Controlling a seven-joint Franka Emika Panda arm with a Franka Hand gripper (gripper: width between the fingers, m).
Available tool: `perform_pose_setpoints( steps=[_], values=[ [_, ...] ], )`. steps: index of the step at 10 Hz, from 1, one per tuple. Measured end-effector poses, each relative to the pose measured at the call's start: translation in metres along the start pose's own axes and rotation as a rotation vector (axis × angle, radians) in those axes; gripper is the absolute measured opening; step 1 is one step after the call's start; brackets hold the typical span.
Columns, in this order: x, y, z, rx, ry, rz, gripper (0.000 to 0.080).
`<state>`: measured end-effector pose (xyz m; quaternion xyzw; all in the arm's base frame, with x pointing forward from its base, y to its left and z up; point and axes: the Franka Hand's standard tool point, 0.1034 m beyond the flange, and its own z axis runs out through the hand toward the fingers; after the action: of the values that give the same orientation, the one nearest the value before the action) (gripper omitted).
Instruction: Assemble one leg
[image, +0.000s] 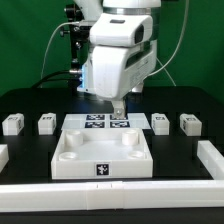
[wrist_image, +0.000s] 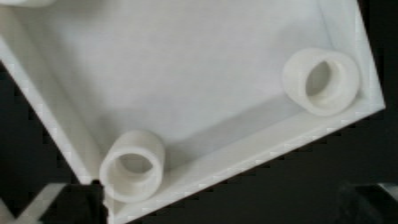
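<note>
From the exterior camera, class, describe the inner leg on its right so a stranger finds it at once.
Start at the large white tray in the middle front. Behind it lies the marker board; two small white blocks stand on the exterior view's right of it. The leg is the one nearer the board, its twin standing farther out.

The jaws hang from the white arm (image: 118, 60), tips low over the marker board (image: 108, 123) (parted). Just in front of the jaws, toward the camera, lies the white tray-like part (image: 100, 150). On the black counter (image: 30, 106), level with the jaws, stand four posts: the near-right leg (image: 160, 123) and far-right leg (image: 189, 123) on the exterior view's right, the near-left leg (image: 46, 123) and far-left leg (image: 12, 124) on its left, all well apart from the jaws.
</note>
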<state>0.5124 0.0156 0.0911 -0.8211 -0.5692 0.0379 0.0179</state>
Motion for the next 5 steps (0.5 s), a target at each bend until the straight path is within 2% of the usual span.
perform_pose_setpoints(
  steps=[2, 4, 5],
  values=[
    [-0.009, -0.015, 0.007, 0.011, -0.018, -0.141, 0.065],
    [-0.026, -0.029, 0.017, 0.025, -0.026, -0.211, 0.065],
    [-0.027, -0.03, 0.017, 0.028, -0.027, -0.201, 0.065]
  ],
)
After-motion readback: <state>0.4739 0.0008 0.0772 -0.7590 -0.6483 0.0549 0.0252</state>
